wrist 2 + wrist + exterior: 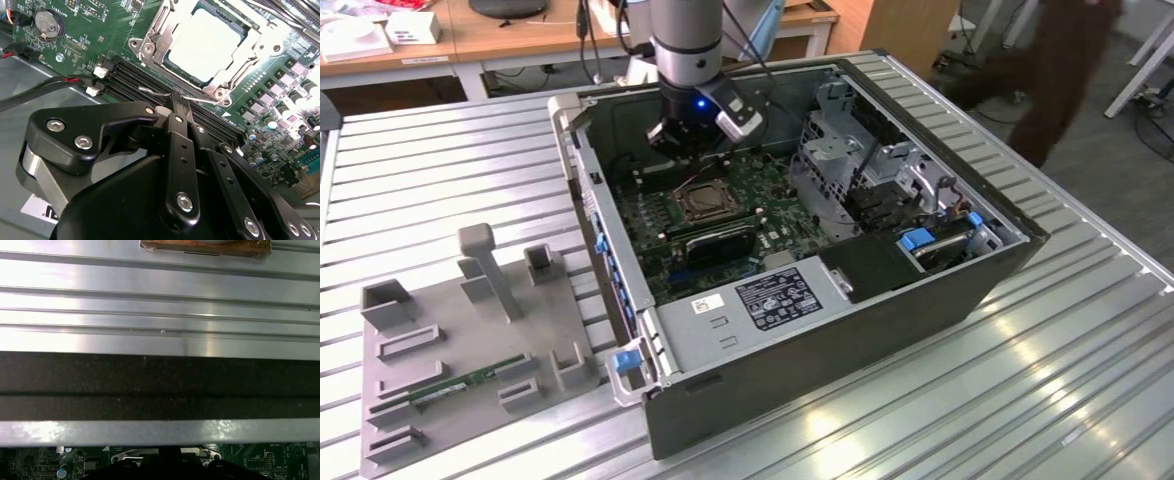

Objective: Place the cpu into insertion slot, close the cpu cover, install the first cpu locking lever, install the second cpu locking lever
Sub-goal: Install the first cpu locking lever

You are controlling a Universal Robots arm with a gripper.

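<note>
One black gripper (176, 106), fingers pressed together, tips at one thin silver wire lever (150, 91). One pale square metal cpu (207, 42) sits in the silver-rimmed insertion slot (702, 201), under one silver frame cpu cover (252, 42).

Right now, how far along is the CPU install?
Done: the cpu sits in the insertion slot, with the cpu cover down around it. In hand: the gripper is at a thin wire lever beside the slot. Left: whether either lever is latched is unclear.
</note>
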